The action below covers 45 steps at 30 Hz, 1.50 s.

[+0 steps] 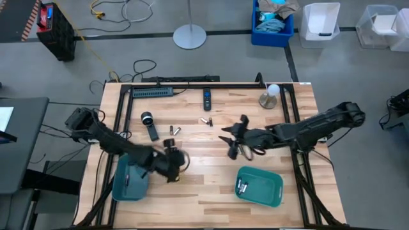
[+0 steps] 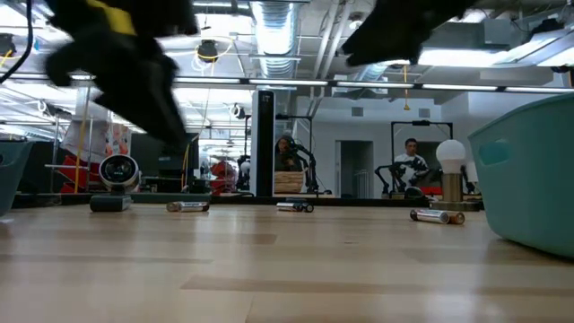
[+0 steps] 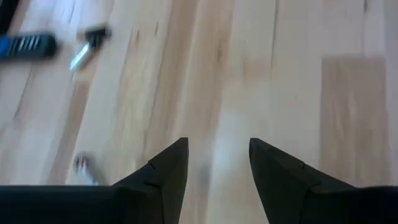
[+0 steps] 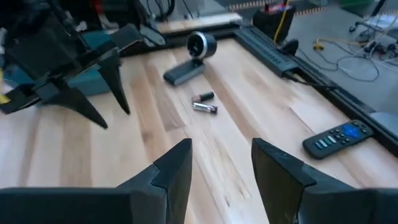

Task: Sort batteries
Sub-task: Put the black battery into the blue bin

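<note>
Loose batteries lie on the wooden table: two (image 1: 174,130) left of centre, which the right wrist view shows as a close pair (image 4: 204,102), and two nearer the middle. Some more lie in the right teal tray (image 1: 259,186), near its left wall (image 1: 241,186). My left gripper (image 1: 174,166) (image 3: 217,146) hangs open over bare wood beside the left teal tray (image 1: 130,183), holding nothing. My right gripper (image 1: 231,137) (image 4: 221,146) is open above the table's middle, pointing toward the batteries on the left.
A black remote (image 1: 207,99), a small camera on a black stand (image 1: 148,121), a power strip (image 1: 152,92) and a lamp with a round bulb (image 1: 271,94) sit along the far part of the table. Bare wood lies between the two trays.
</note>
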Each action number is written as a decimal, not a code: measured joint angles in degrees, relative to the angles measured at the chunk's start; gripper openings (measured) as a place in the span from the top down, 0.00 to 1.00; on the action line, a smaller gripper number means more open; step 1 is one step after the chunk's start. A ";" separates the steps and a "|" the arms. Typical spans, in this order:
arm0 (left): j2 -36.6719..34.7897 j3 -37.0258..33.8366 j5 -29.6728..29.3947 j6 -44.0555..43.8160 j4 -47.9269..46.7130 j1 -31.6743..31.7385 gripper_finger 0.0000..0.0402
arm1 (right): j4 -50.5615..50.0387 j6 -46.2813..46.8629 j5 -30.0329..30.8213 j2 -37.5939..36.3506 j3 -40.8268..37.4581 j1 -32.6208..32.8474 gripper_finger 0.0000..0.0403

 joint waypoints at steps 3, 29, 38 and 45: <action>-0.02 -3.35 6.89 9.01 13.14 5.18 0.59 | -0.29 -0.92 -3.79 4.65 2.54 -2.33 0.55; -23.78 -25.43 32.14 21.79 35.74 30.10 0.58 | -7.54 3.38 -13.82 29.54 13.80 -22.72 0.53; -35.43 -30.36 32.07 21.46 35.64 31.62 0.58 | -5.47 4.12 -14.23 31.52 13.80 -22.15 0.44; -39.09 -31.59 32.05 21.37 35.68 31.62 0.58 | -3.84 4.11 -13.10 32.36 13.72 -22.74 0.44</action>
